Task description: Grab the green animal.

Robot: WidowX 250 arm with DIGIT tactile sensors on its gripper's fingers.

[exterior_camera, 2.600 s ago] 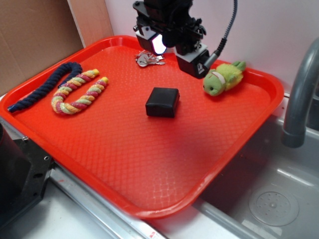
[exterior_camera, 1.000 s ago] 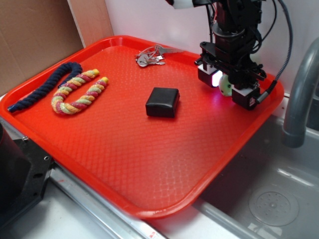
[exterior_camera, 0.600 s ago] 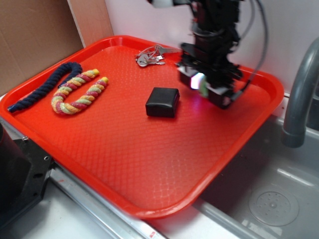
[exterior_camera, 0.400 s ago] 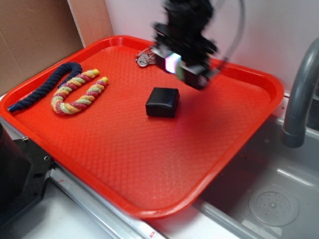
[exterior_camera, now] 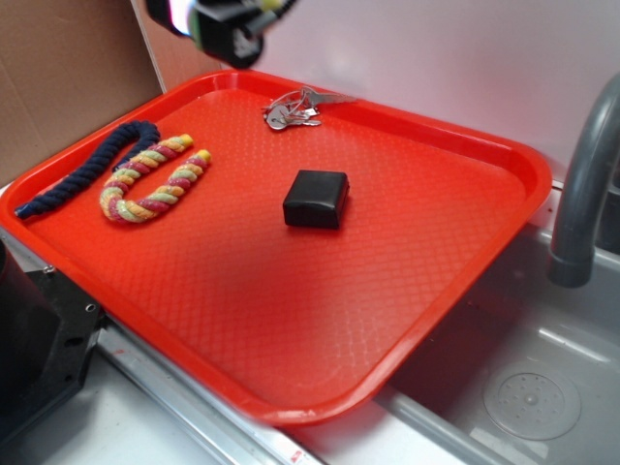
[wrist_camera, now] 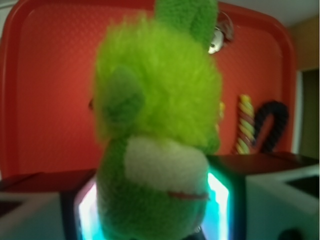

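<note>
Since 2.6 s ago the green animal (wrist_camera: 157,130) has left the red tray (exterior_camera: 504,160)'s far right corner; gripper (exterior_camera: 225,17) now at top left of exterior view, raised, partly out of frame. Wrist cam: plush fills view, pinched between fingers, head end in the clamp. Black box (exterior_camera: 316,199), keys (exterior_camera: 291,108), braided rope (exterior_camera: 155,179) untouched. Advise: keep squeeze steady, no fast swings; fuzzy fabric likely slips.

Fuzzy green animal (wrist_camera: 157,130), clamped aloft

The green animal (wrist_camera: 157,125) has left the tray (exterior_camera: 484,232), lifted in the jaws.
</note>
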